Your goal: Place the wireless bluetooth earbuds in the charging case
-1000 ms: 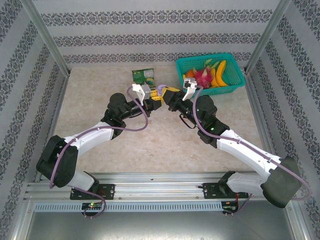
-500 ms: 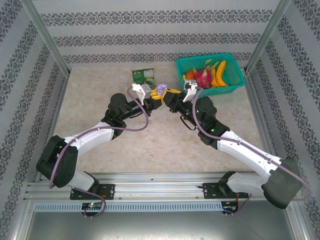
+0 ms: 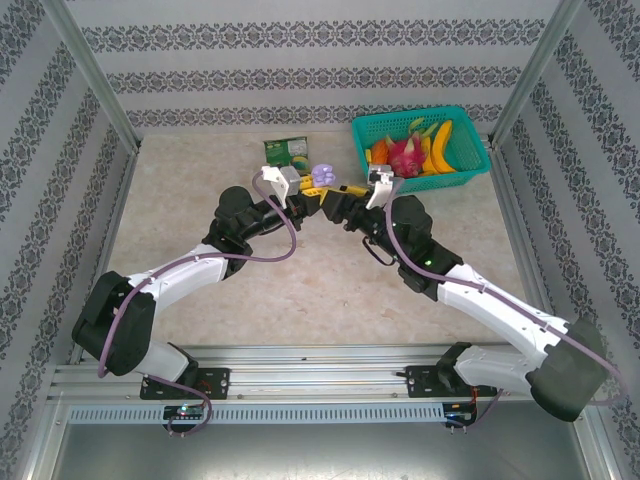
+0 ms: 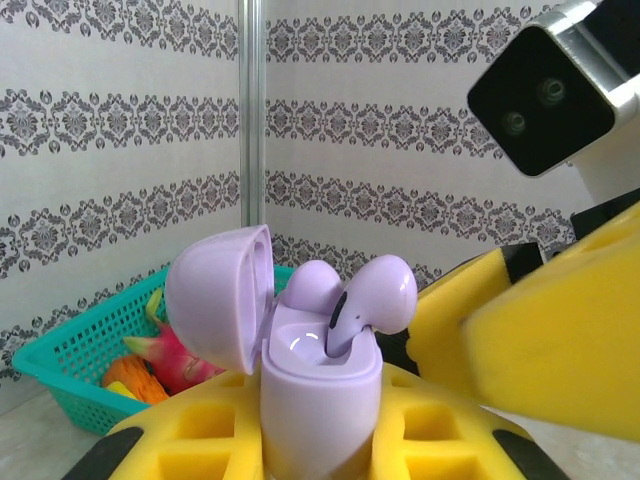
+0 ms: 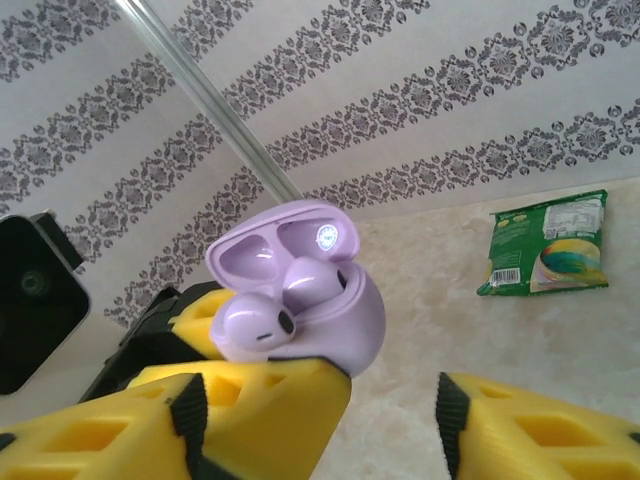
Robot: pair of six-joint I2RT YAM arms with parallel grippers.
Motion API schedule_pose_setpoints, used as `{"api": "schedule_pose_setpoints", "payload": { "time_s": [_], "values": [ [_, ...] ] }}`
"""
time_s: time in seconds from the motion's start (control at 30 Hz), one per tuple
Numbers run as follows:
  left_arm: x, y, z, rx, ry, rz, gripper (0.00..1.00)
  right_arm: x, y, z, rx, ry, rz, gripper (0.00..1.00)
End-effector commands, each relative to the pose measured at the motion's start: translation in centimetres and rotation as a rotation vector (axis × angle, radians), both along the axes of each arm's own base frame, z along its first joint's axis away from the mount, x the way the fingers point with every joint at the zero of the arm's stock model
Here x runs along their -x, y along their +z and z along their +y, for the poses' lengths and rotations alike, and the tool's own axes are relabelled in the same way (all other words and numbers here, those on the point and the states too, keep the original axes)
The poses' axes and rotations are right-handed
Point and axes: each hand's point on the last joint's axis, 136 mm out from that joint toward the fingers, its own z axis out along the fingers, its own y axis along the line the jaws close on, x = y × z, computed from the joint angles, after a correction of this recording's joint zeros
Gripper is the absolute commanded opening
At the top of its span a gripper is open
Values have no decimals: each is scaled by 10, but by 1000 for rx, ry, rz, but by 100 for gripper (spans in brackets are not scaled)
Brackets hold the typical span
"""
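Observation:
A lavender charging case [image 4: 320, 400] stands upright with its lid [image 4: 220, 295] swung open, and my left gripper [image 4: 320, 445] is shut on its body. One lavender earbud [image 4: 312, 285] sits in the far well. A second earbud [image 4: 378, 298] stands with its stem in the near well, its head still raised and tilted. My right gripper [image 5: 395, 420] is open just beside the case [image 5: 345, 310], its fingers clear of the raised earbud [image 5: 255, 325]. From above, the case [image 3: 321, 174] is lifted over the table between the left gripper [image 3: 311, 193] and the right gripper [image 3: 345, 190].
A teal basket [image 3: 470, 165] of toy fruit stands at the back right, close behind the right arm. A green snack packet [image 3: 287, 152] lies on the table just beyond the grippers. Patterned walls and metal posts enclose the table.
My right gripper has opened and let go of the earbud, which now stands in the case. The left gripper has kept its hold on the case.

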Motion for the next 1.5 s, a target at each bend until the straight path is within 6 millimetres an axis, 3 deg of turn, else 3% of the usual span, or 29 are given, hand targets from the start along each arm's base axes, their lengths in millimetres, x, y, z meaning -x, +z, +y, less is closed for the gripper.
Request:
{"api": "schedule_pose_setpoints", "payload": {
  "time_s": [0.0,0.23,0.4,0.5,0.67,0.77,1.0,1.47],
  "values": [
    [7,26,0,51,-4,-80,0,10,26,-11,-52,13,-26,68],
    [6,17,-2,39,-8,-71,0,20,47,-36,-94,-18,-26,70],
    [7,12,-2,29,-14,-67,0,15,37,-49,-40,-67,70,66],
    [8,8,-4,20,-25,-61,0,12,22,-48,32,-67,146,53],
    [9,1,-7,10,-48,-47,0,8,6,-42,112,-52,233,20],
    [10,-2,-8,3,-58,-42,0,5,0,-38,140,-40,262,12],
    [12,-7,-11,-9,-76,-32,0,-2,-2,-33,161,-43,274,6],
    [11,-18,-14,-10,-95,-4,0,-13,11,-16,192,-25,250,5]
  ]
}}
